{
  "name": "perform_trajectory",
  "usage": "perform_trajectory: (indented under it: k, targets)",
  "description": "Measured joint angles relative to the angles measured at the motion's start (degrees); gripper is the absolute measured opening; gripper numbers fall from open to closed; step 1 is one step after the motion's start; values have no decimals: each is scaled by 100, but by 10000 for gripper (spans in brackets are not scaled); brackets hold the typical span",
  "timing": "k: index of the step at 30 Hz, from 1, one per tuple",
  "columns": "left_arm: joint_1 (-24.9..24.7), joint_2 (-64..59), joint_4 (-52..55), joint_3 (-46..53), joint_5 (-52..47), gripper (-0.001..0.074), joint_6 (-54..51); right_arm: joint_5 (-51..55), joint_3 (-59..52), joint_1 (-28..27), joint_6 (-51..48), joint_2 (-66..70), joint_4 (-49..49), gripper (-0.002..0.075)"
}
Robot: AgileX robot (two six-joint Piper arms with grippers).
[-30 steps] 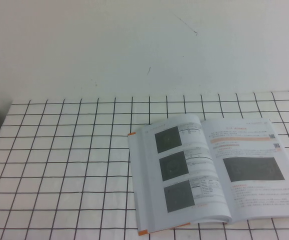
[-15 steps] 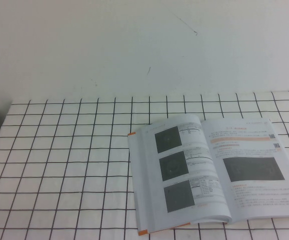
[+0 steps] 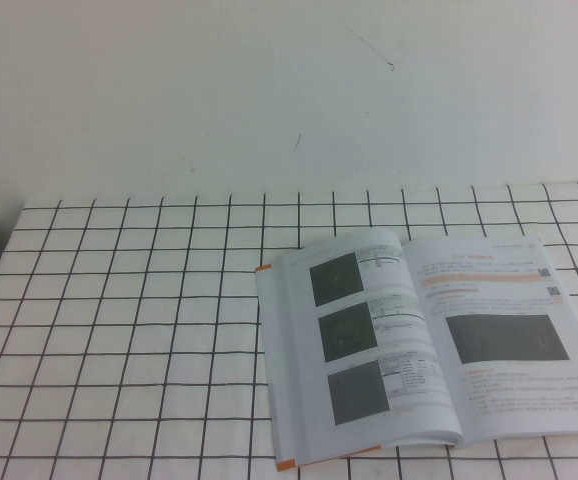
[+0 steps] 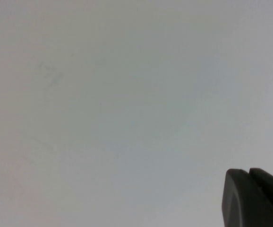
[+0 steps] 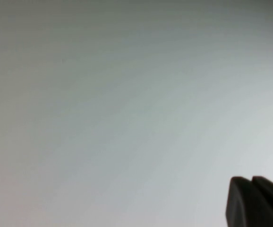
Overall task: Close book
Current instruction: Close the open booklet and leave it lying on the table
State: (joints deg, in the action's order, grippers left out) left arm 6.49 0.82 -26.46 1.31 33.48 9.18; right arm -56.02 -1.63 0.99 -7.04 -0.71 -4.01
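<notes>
Nothing is shifting since the earlier frames: book (image 3: 424,345) is lying open at the near right of the table (image 3: 119,330), spine running near to far. Left gripper (image 4: 254,198) and right gripper (image 5: 257,203) are staying out of the high view, facing blank pale surface; apart or together, I cannot tell. Book is looking light, floppy and slick-paged, so sliding under the left cover's outer edge and folding it rightward seems best

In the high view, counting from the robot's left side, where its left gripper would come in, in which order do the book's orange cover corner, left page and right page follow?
Neither gripper shows in that view; the left gripper and right gripper appear only in their own wrist views.
1. Orange cover corner, at the left edge of the book.
2. Left page, in the middle.
3. Right page, farthest right.
</notes>
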Motion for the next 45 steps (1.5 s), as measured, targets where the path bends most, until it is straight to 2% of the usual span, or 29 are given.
perform_trajectory:
  k: [4, 9, 12, 14, 18, 21, 26, 29, 35, 40, 45]
  targets:
    - [0, 0, 437, 0, 366, -4, 484, -493, 0, 0, 0, 0, -8, -3]
    - [0, 0, 1853, -42, 1409, -4, 1327, -982, 209, 0, 0, 0, -79, -3]
    - [0, 0, 2446, -536, 1162, -4, 1615, -880, 896, 0, 209, 0, -173, -3]
    - [0, 0, 2763, -1146, 643, -4, 1701, -271, 1549, 0, 529, -16, -314, -3]
    - [0, -39, 3081, -2368, -794, -4, 1793, 2205, 3148, 0, 1225, 3, -709, -3]
    - [0, -316, 3133, -3074, -1761, -4, 1851, 3266, 3935, 0, 1414, 309, -794, -3]
    - [0, -1031, 3146, -3780, -3591, -4, 1851, 4390, 4323, 0, 1539, 1032, -754, -3]
    - [-61, -1474, 3146, -3874, -4675, -4, 1851, 5661, 4332, 0, 1601, 1529, -705, -3]
    - [-661, -2298, 3069, -3626, -6152, -4, 1851, 8355, 4272, 0, 1673, 2449, -624, -3]
    - [-1137, -3098, 2965, -3292, -6495, -4, 1851, 8950, 4272, 0, 1439, 2762, -704, -3]
    - [-1196, -3635, 2646, -3268, -6217, -4, 1851, 8839, 4259, 0, 1410, 2915, -245, -3]
